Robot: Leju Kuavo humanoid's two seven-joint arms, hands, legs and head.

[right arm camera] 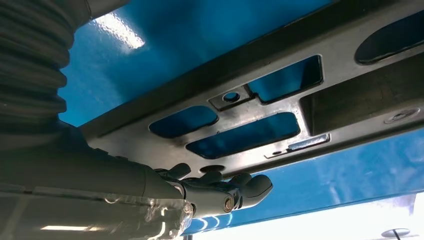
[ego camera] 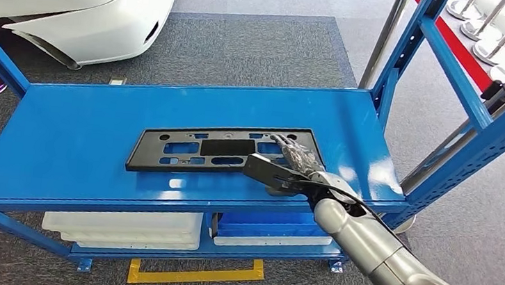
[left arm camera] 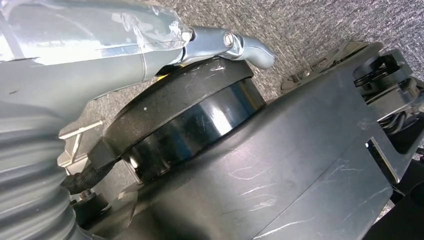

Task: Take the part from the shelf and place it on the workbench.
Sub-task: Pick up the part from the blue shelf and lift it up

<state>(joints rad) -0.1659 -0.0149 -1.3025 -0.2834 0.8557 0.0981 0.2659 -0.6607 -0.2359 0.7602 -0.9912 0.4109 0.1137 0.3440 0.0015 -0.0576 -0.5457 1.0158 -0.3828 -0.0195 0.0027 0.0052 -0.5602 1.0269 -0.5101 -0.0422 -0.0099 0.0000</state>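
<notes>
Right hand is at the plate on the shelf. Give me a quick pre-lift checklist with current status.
1. Flat black plastic part with cut-outs lies flat on the blue metal shelf: ok.
2. Right hand over the part's right end: ok.
3. Fingers wrapped around the part's edge: cannot tell.
4. Firm grip: cannot tell.
5. Shelf top around the part free of other items: ok.
6. Left hand holding nothing: ok.

One black plastic part lies flat on the top deck of one blue shelf. Bins sit on the lower level: stacked white bins at left, one blue bin on a white one at right. One robot hand is over the part's right end. One white car bumper stands far left. One yellow floor marking lies near.
</notes>
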